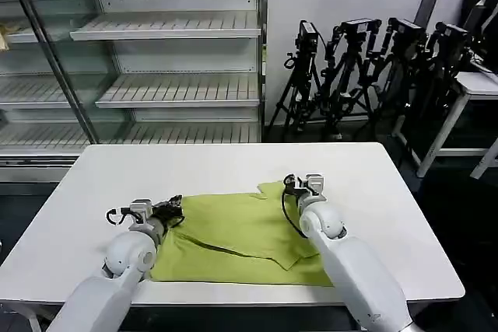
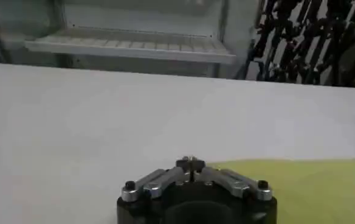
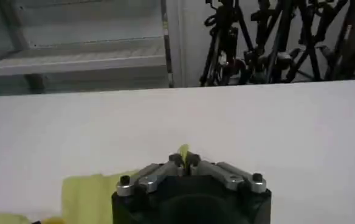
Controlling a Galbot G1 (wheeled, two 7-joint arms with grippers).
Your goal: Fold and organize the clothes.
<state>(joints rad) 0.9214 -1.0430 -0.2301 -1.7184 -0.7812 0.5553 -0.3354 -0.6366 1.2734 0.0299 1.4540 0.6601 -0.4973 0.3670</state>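
The right gripper [image 3: 185, 159] has its jaws pressed together on a small peak of lime fabric that pokes up between the fingertips; seen from the head camera, this gripper [image 1: 299, 185] sits at the far right corner of the shirt [image 1: 245, 239]. The left gripper [image 2: 191, 162] has its jaws brought together too, tips meeting at the edge of the yellow-green cloth, though whether any fabric is caught between them cannot be told; from the head camera it [image 1: 173, 209] lies at the shirt's far left edge. The shirt lies flat on the white table [image 1: 218, 165], toward the near edge, with a folded flap crossing its middle and a bit of cloth turned up near the right gripper. Behind the table stand empty white shelves [image 1: 167, 29] and, to the right, a cluster of black tripods [image 1: 366, 75].
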